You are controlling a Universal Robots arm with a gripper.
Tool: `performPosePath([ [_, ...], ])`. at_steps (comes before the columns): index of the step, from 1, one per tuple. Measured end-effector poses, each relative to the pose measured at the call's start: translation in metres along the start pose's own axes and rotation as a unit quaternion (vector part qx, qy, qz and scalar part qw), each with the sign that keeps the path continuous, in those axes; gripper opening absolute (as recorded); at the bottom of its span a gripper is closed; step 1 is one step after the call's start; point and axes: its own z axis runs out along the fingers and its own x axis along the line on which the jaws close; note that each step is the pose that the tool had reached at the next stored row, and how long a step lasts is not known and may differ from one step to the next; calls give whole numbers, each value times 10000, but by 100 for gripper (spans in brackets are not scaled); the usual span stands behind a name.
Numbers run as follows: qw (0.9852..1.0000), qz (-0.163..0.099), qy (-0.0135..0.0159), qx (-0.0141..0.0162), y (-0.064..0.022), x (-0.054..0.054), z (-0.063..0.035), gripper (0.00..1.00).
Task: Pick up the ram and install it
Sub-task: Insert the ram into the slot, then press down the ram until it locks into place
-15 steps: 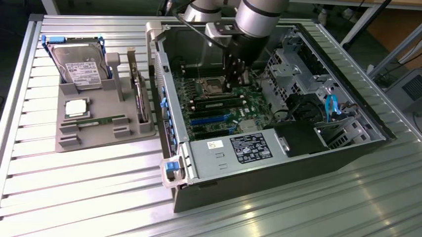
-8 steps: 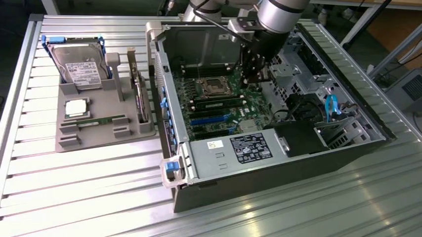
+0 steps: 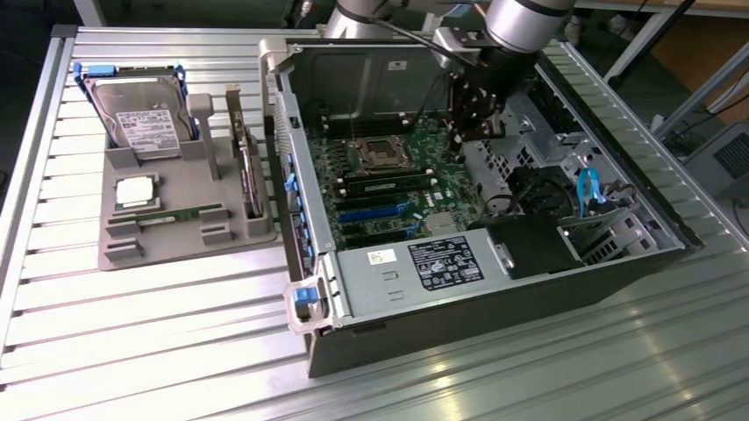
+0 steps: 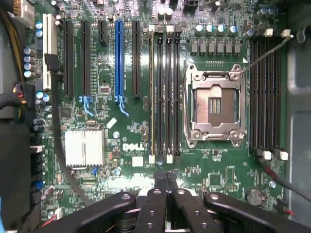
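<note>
While my gripper (image 4: 165, 180) hangs clenched and empty over the motherboard (image 4: 121, 126), its wrist camera looks straight down on the memory slots (image 4: 164, 92). Farther off, the ram (image 3: 175, 217) lies flat in its grey holder tray (image 3: 123, 250) beside the open case (image 3: 492, 263), where I can reach it.

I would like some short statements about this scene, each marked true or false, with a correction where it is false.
1. The thin green ram stick lies on the grey plastic holder tray. True.
2. The black gripper holds the ram. False: it is shut on nothing, above the green motherboard.
3. The metal processor socket is empty. True.
4. The silver hard drive sits inside the open computer case. False: it stands on the tray.
</note>
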Motion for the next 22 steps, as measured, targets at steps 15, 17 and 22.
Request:
performPosePath([
  [15, 10000, 2, 3, 8, 189, 10, 130, 10],
  [17, 10000, 2, 17, 9, 187, 22, 187, 10],
  [22, 10000, 3, 27, 9, 217, 31, 315, 10],
])
